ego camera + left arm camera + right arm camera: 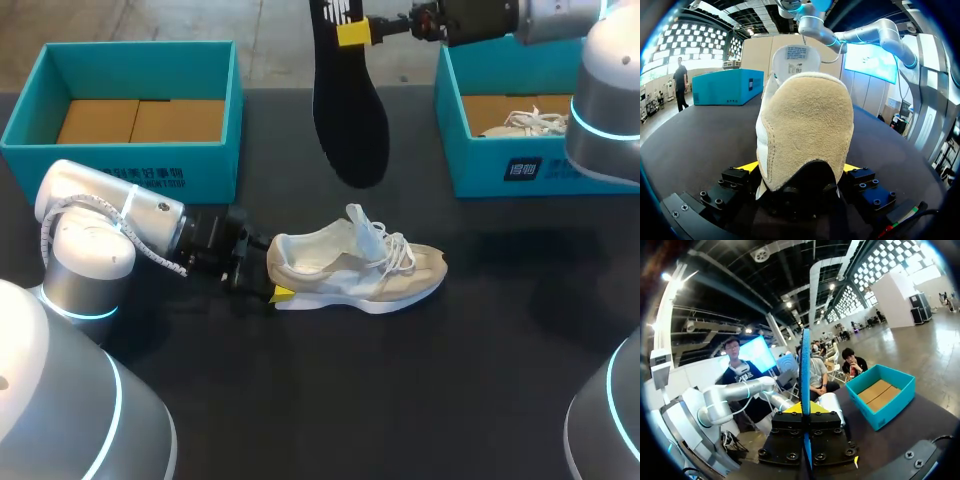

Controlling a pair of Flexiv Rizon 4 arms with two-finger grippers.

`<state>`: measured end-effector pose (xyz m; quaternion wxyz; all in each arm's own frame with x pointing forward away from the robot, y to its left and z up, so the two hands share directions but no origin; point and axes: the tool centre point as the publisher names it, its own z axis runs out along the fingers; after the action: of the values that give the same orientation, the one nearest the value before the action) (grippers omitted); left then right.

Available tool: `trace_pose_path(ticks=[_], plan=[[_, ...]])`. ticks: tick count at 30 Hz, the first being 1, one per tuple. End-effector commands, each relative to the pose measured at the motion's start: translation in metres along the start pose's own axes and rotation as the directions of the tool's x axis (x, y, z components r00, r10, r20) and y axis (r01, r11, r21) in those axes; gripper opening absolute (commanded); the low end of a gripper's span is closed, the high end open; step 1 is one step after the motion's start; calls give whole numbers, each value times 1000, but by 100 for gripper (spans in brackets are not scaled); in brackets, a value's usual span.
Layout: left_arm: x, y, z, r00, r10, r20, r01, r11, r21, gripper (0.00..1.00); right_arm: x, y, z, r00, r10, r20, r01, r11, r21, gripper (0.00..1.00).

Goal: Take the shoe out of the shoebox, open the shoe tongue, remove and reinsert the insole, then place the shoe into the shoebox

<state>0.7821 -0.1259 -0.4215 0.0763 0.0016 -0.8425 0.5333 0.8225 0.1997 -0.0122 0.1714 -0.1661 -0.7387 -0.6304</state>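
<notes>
- Locating the insole first: where do we hold it?
- Our right gripper (352, 33) is clamped on the insole (350, 110) near its narrow end. The insole hangs above the far edge of the bench (400, 400), about mid-width. Its long axis is close to vertical, broad end down.
- And the shoe?
- The shoe (350, 268) lies on the bench near the middle, below the insole and toward the near edge. Its long axis runs parallel to the far edge, with the heel toward the left edge, the toe toward the right, the opening up and the tongue raised. Our left gripper (799, 167) grips the heel from both sides.
- Which arm is nearer for reinsertion?
- We judge the right. The insole must come down and toward the near edge, broad end turned toward the toe, while our left arm steadies the heel.
- Surface and room?
- The bench is dark and flat. One teal shoebox (120, 165) sits at the far-left corner. The other shoebox (470, 150), at the far-right corner, holds a second shoe (525, 123). Both stand well apart from our shoe.
</notes>
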Motion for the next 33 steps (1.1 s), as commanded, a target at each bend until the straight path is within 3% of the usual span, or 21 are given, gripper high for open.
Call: trace_pose_path(ticks=[1,20,26,33], plan=[[0,2,0,1000,0,0,0,1000,-1,0,17,-6,-4,999,16,50,-15,1000,-19,0],[0,2,0,1000,0,0,0,1000,-1,0,70,-22,-25,989,77,126,-72,996,-44,0],[0,2,0,1000,0,0,0,1000,-1,0,80,-30,-29,984,123,131,-112,990,-87,0],[0,2,0,1000,0,0,0,1000,-1,0,90,-39,-33,974,175,143,-164,983,-83,0]])
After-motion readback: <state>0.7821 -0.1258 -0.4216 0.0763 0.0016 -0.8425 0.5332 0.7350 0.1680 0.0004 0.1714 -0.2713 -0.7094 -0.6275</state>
